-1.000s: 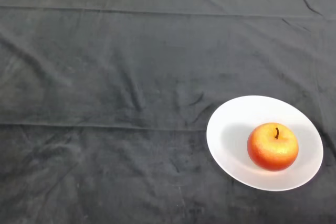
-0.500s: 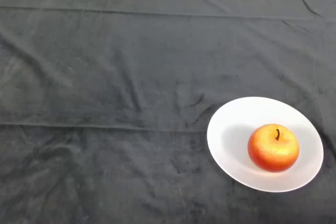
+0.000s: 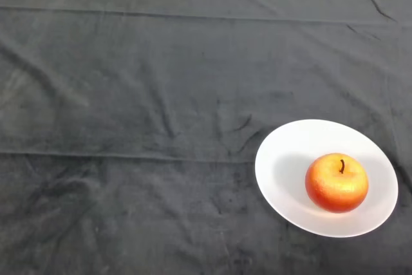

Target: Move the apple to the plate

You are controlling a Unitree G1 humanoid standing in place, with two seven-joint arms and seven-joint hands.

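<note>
You had the apple sitting on the white plate at this moment; it rested upright, its dark stem pointing up and leaning a little toward the plate's far edge; its skin was red-orange, shading to yellow around the stem. Within the plate the apple lay toward the right and slightly toward the near rim, touching the plate's surface and well inside the rim on every side; a soft shadow fell on the plate just left of the fruit. The plate itself was a plain, shallow round dish; it lay flat on the dark grey cloth that covered the table, and all of its rim was in view. To the left of the plate the cloth stretched away bare of other objects you could name; a long horizontal fold ran across it at about the level of the plate's far half, and another ran well beyond the plate, near the table's far edge. Small creases gathered in the cloth just beyond the plate's left rim. You could not tell the state of the hand, since it lay outside the head view.
</note>
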